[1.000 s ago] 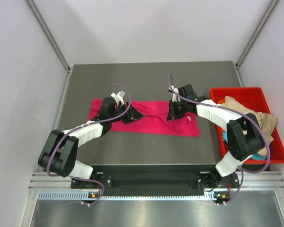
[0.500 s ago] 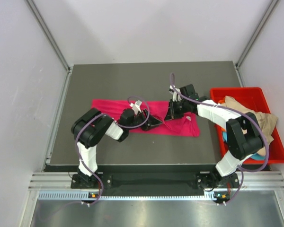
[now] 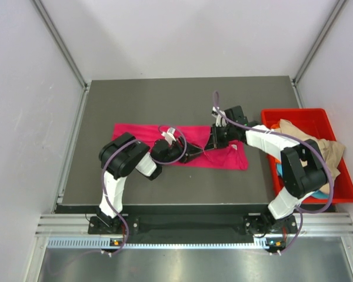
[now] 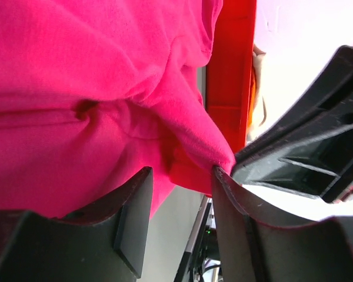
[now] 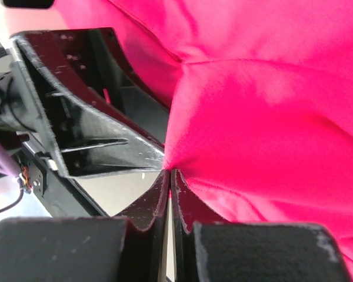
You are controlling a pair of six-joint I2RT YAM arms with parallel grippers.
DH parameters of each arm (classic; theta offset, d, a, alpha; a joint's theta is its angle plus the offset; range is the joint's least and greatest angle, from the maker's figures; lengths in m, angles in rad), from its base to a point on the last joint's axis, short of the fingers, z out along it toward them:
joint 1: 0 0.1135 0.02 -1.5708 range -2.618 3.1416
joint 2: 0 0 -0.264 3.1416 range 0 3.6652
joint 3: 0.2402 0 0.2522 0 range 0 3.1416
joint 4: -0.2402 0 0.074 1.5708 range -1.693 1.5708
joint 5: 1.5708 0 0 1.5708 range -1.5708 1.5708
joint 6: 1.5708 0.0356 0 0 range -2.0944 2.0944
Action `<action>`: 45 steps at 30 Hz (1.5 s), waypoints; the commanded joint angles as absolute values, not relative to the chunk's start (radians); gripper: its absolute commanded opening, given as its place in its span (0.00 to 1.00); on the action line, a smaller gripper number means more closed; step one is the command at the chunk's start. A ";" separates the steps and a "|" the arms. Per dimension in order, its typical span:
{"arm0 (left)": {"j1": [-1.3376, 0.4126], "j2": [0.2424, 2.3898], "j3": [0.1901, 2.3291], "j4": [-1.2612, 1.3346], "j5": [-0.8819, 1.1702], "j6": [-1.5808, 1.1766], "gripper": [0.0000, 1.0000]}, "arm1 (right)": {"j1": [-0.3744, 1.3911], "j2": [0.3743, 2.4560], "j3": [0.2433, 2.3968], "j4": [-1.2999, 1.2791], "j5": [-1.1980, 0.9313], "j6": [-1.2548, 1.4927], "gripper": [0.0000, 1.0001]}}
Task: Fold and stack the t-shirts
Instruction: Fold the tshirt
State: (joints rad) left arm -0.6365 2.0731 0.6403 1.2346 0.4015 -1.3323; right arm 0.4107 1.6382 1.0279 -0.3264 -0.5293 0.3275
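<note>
Magenta t-shirt (image 3: 226, 157), 1: right end effector (image 5: 169, 171) pinching, left end effector (image 4: 181, 171) likely parted.

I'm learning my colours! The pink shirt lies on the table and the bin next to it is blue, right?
Not quite: the bin is red, not blue. The pink shirt does lie on the table, as the top view shows.

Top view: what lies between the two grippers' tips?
A short bunched ridge of the pink shirt, nothing else. The left gripper and right gripper nearly meet over it; the top view and both wrist views show this.
</note>
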 commanded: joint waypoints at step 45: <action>-0.687 1.738 0.649 0.755 0.219 -1.080 0.45 | 0.448 1.677 1.040 -0.307 -0.319 0.265 0.42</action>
